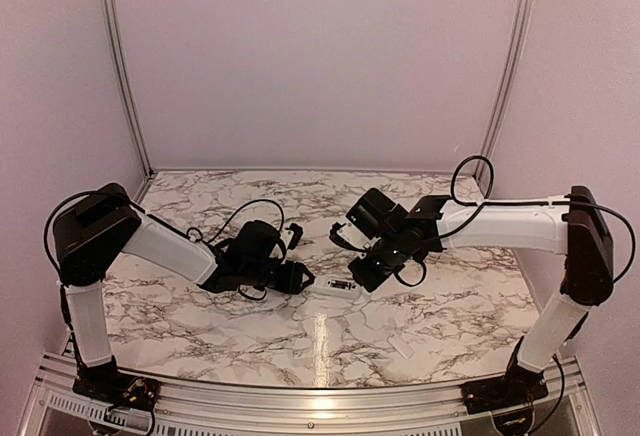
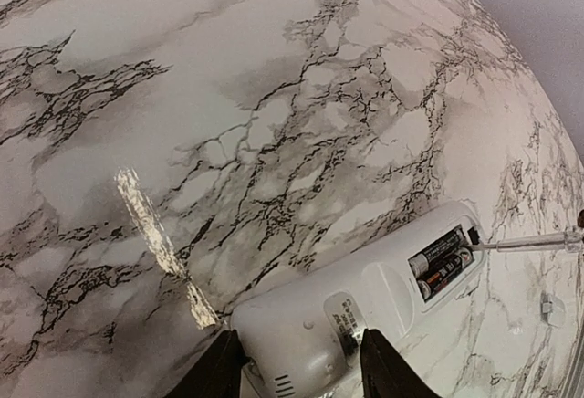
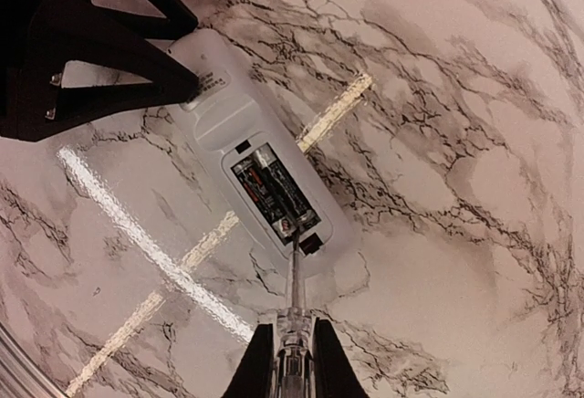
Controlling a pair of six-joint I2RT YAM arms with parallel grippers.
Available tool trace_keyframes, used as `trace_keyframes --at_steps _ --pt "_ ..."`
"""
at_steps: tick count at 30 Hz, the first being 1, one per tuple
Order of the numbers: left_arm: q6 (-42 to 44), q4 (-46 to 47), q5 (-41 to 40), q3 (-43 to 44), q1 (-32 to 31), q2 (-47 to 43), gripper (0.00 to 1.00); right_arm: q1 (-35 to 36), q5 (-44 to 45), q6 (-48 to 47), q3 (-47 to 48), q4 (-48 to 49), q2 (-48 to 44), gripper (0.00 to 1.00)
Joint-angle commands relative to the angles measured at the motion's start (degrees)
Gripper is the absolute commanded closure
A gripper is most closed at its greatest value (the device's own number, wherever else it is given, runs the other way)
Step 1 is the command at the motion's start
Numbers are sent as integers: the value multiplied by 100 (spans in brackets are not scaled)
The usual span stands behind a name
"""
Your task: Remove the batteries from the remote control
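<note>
The white remote control (image 1: 342, 288) lies back-up on the marble table with its compartment open. Two dark batteries (image 3: 274, 193) sit side by side in the recess, and they also show in the left wrist view as batteries (image 2: 443, 266). My left gripper (image 2: 301, 371) is part open around the remote control (image 2: 365, 302) at its rounded end, a finger at each side. My right gripper (image 3: 295, 343) is shut on a thin clear-handled stick (image 3: 295, 279). The stick's metal tip rests at the batteries' near end, by the compartment's edge. Both grippers meet over the remote in the top view, left gripper (image 1: 305, 278) and right gripper (image 1: 362, 276).
A small flat white cover piece (image 1: 400, 348) lies on the table near the front, right of the remote, and shows as the cover piece (image 2: 550, 308) in the left wrist view. The left gripper's black fingers (image 3: 137, 78) fill the right wrist view's upper left.
</note>
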Motion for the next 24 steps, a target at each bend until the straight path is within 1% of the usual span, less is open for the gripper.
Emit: trace_keyframes --at_steps 1,14,24 --pt "84 -223 253 111 -131 146 53 -6 -549 -145 198 -112 265 100" --pt "102 -245 283 111 -129 121 56 -46 -1081 -461 569 -255 315 100" --pt "108 -250 310 111 -135 120 57 -228 -1291 -470 223 85 232 100"
